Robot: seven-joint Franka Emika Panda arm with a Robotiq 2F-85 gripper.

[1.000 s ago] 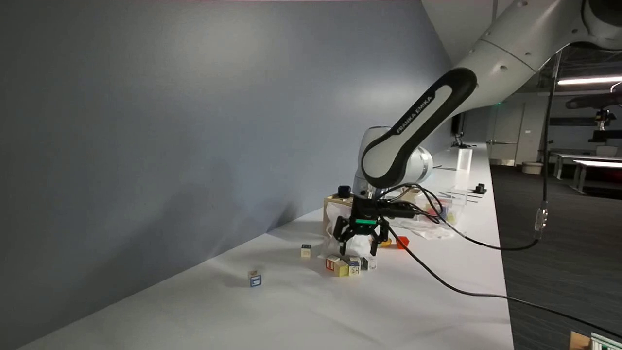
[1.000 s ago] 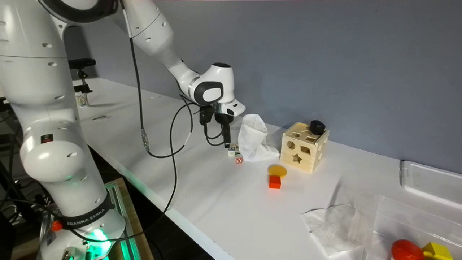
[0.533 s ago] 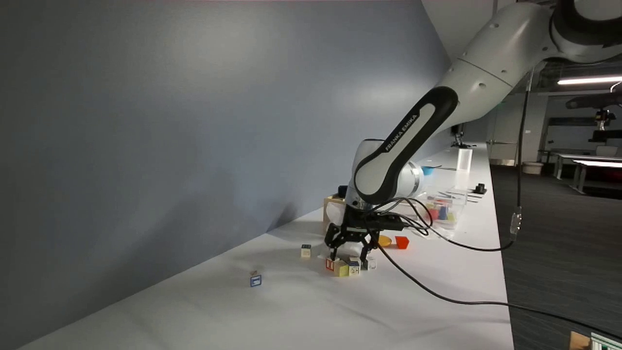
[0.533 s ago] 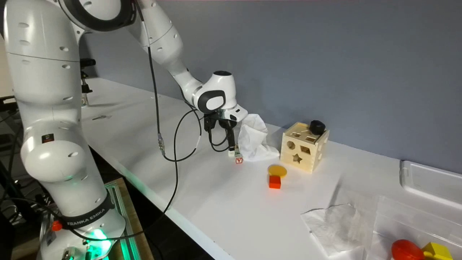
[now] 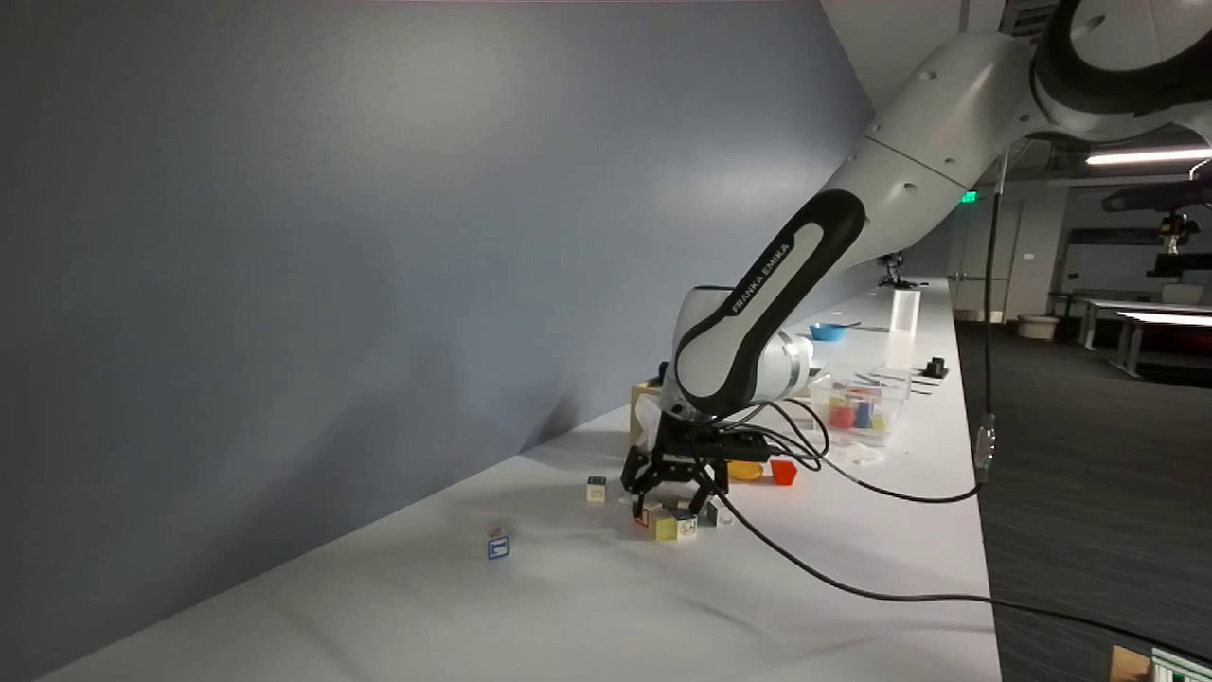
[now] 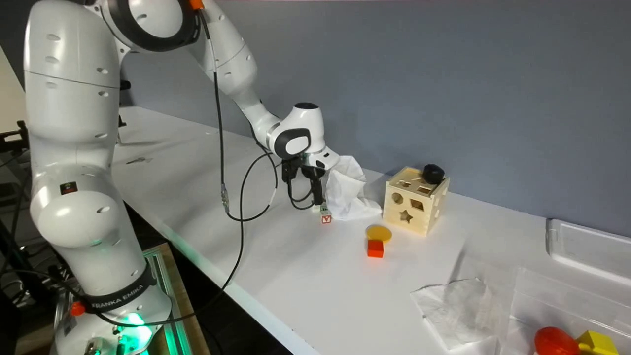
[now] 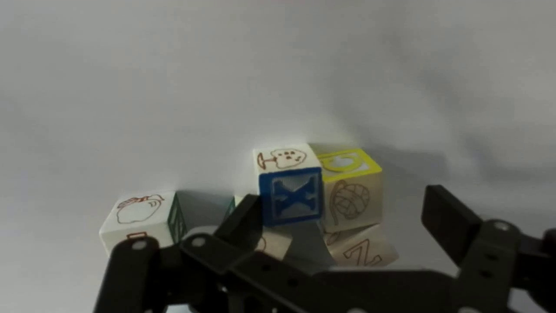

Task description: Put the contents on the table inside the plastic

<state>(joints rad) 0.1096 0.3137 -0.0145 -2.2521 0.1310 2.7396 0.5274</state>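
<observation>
My gripper (image 7: 345,213) is open and low over the table (image 5: 454,625), its jaws around a blue X block (image 7: 290,195) and a yellow-edged block (image 7: 354,202). The left finger is right against the X block; whether they touch I cannot tell. A Z block (image 7: 365,250) lies tilted behind them. Outside the left finger sits a white block (image 7: 139,215); another is mostly hidden by that finger. Two more blocks, a dark-topped one (image 5: 596,489) and a blue-framed one (image 5: 498,544), lie apart. A whitish bag (image 6: 347,192) stands beside the gripper, seemingly the plastic.
A wooden shape box (image 6: 414,202) with a black object (image 6: 433,174) on top stands by the wall. Nearby lie a yellow disc (image 6: 378,233) and a red block (image 6: 375,249). A flat translucent sheet (image 6: 458,310) lies beside a clear container (image 6: 542,291). Loose cables (image 5: 881,595) trail from the arm.
The open gripper has come down among the blocks, drifting leftward in one exterior picture and rightward in the other. The X block has shifted slightly against the yellow-edged one.
</observation>
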